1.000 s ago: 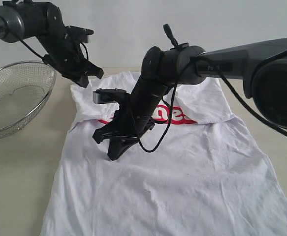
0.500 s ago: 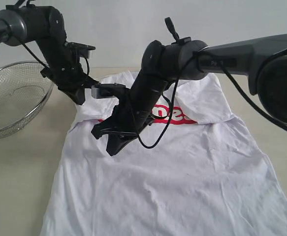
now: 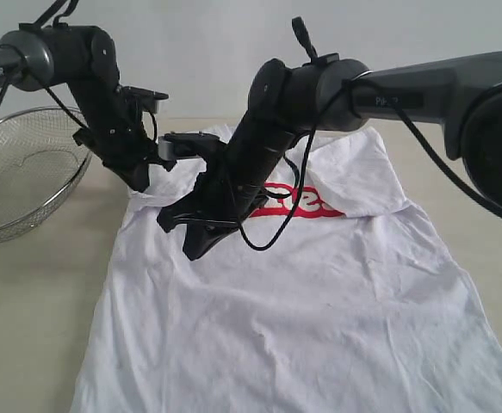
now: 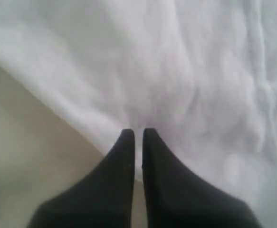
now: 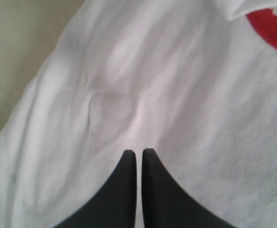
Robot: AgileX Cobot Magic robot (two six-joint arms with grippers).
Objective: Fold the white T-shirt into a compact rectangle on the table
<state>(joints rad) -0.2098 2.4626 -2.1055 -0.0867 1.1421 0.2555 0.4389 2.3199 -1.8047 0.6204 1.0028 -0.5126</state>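
white T-shirt [image 3: 319, 292], top folded down, flat on beige table [image 3: 27, 310]

left tool [image 4: 138, 134] closed, right tool [image 5: 138, 153] closed

One white T-shirt [image 3: 302, 318], one table [image 3: 35, 310], one wire basket [image 3: 27, 142], two grippers, left gripper [image 3: 140, 181] and right gripper [image 3: 193, 249]

white T-shirt [image 3: 319, 327] cut off below, red lettering [image 3: 318, 206] partly behind arm [image 3: 263, 151]
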